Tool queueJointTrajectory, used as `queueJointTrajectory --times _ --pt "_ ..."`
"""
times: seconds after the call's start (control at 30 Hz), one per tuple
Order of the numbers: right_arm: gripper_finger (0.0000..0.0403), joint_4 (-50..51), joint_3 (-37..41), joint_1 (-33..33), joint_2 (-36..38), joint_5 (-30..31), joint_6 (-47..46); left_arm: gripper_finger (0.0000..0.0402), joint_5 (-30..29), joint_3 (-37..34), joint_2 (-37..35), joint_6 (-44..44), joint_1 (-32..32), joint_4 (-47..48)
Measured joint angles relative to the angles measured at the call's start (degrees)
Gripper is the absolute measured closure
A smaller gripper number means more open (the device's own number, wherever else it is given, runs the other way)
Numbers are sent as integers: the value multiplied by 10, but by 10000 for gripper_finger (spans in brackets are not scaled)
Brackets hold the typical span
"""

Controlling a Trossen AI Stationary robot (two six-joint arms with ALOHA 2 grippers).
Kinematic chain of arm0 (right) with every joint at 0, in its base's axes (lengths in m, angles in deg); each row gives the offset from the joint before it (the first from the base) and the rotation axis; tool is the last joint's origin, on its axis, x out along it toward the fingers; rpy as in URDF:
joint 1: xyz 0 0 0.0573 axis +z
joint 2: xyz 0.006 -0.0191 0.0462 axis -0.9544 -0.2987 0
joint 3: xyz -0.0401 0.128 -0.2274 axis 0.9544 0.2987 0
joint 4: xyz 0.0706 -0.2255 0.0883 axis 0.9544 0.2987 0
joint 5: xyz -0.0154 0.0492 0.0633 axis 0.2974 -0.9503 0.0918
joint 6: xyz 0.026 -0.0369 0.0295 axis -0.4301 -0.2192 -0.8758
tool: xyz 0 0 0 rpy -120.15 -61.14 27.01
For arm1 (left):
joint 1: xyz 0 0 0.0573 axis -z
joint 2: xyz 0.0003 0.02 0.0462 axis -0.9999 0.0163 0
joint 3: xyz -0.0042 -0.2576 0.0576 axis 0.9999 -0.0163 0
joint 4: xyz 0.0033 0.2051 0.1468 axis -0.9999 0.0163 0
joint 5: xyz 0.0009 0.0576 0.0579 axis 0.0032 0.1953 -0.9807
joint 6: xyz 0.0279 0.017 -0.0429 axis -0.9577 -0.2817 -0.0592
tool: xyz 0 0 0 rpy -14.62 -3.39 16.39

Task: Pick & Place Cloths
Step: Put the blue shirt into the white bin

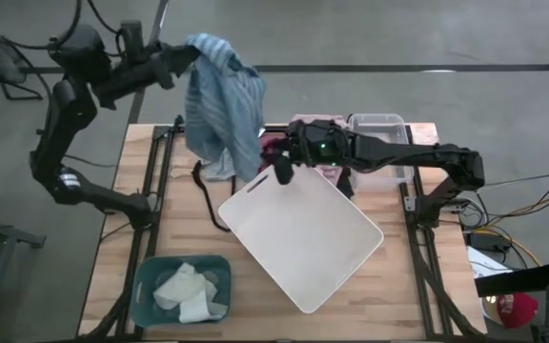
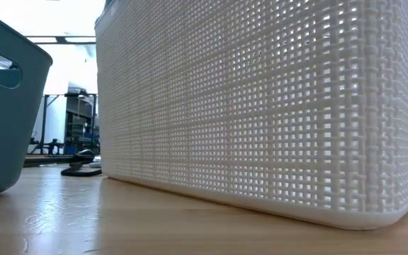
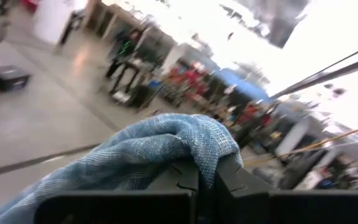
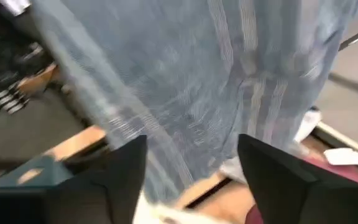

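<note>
Your left hand is clenched on the blue striped cloth, holding it high so it hangs over the tabletop's far edge beside the white basket. Your right hand, fingers spread with nothing between them, sits just beside the cloth's lower end. Cream-white cloths lie in the teal bin.
</note>
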Motion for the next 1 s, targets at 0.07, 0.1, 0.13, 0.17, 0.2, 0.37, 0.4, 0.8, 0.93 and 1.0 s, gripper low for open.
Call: queueJointTrajectory --times 0.07,0.1,0.13,0.17,0.2,0.37,0.4,0.8,0.93,1.0 --pt "129 -38 0 3 -15 34 0 396 15 4 8 21 0 -33" --pt "117 -57 0 3 -22 42 2 396 24 6 11 32 0 -49" --pt "107 -78 0 2 -30 47 5 396 33 6 14 42 0 -67" --pt "98 -105 0 1 -38 47 12 396 43 6 19 53 2 -84" --pt "91 -129 0 1 -45 47 20 396 52 6 22 65 3 -102" --pt "75 -240 0 2 -72 47 55 396 101 7 48 132 16 -166" --pt "75 -257 0 2 -73 47 55 396 110 7 53 147 22 -177" --pt "117 -443 -12 -7 -61 -2 82 396 158 6 124 215 129 -291" --pt "138 -437 -37 -8 -57 -95 39 396 165 6 143 233 155 -297" --pt "157 -432 -46 -6 -53 -139 11 394 167 6 147 231 162 -297"
